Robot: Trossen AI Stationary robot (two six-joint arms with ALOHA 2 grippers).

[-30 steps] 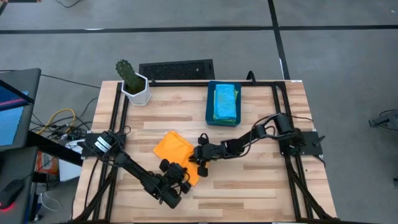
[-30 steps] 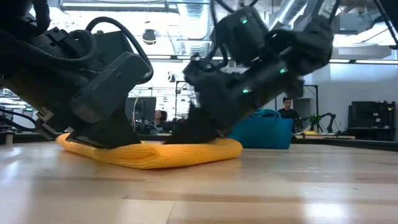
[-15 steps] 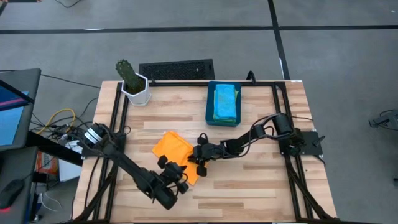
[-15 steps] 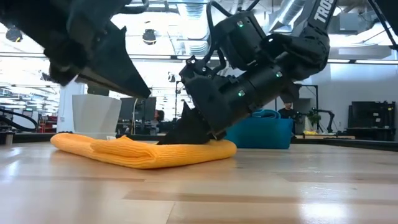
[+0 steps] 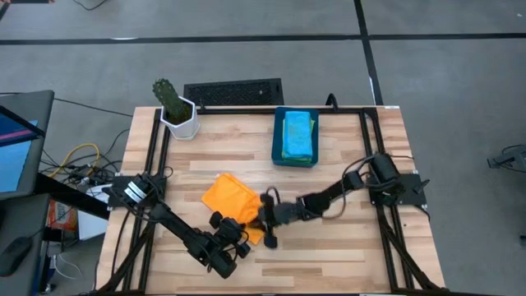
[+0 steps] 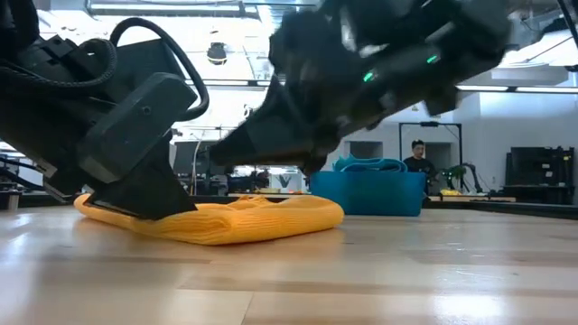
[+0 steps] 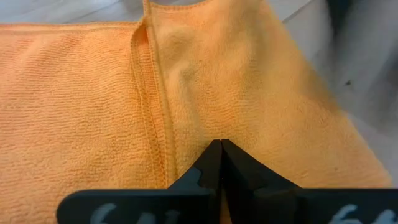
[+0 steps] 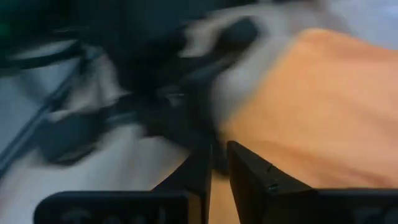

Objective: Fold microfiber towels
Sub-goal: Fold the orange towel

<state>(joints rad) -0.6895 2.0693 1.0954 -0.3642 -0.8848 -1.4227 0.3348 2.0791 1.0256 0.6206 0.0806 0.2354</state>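
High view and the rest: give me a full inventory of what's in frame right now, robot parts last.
Orange towel: one, orange, folded, table centre.
Bin: one, dark blue, far side of table, holding folded blue and green towels.
Cactus pot: one, white, far left corner.
Keyboard: one, black, beyond the table.
Person: one, in the room behind.
Left gripper: shut, pressing on the orange towel.
Right gripper: slightly parted, at the towel's near edge.

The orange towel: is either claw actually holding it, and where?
The left claw is shut and presses down on the orange towel near its front edge, without gripping it. The right claw holds nothing.
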